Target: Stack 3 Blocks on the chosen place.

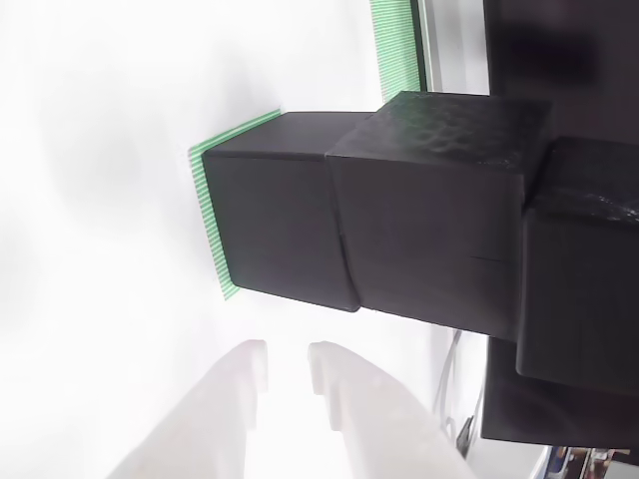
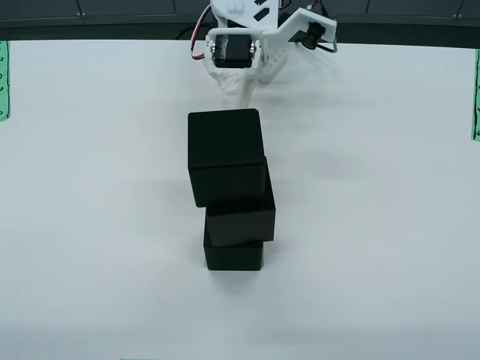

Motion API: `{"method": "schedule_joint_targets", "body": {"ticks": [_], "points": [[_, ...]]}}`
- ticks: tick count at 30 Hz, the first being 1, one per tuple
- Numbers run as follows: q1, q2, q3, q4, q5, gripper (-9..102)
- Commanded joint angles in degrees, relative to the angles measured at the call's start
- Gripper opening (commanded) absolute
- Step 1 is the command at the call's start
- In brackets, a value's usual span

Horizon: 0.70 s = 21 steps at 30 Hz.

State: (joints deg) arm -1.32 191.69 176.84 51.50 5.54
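Three matte black cubes point(image 2: 231, 195) stand stacked mid-frame on the green-striped square patch point(image 1: 208, 200), each skewed; the white two-finger gripper point(image 1: 288, 364), released and empty, should retreat straight away without brushing the tower.

— Finish on the three stacked black cubes point(image 2: 226, 161)?
— Matt plastic; the middle one's face point(image 1: 449, 125) shows a fine pebbled texture.
— White two-finger gripper point(image 1: 288, 374)?
— Smooth matt plastic. White tabletop point(image 2: 375, 225) smooth, matt.

Close pincer-mounted view; overhead table view
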Motion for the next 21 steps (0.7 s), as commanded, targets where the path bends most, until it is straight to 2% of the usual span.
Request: {"method": "schedule_joint_targets", "body": {"ticks": [1, 5, 21], "points": [[0.2, 1.9, 1.4, -1.1, 0.4, 0], [0.4, 5.2, 1.8, 1.2, -0.1, 0], [0.2, 5.2, 1.8, 1.3, -0.1, 0]]}}
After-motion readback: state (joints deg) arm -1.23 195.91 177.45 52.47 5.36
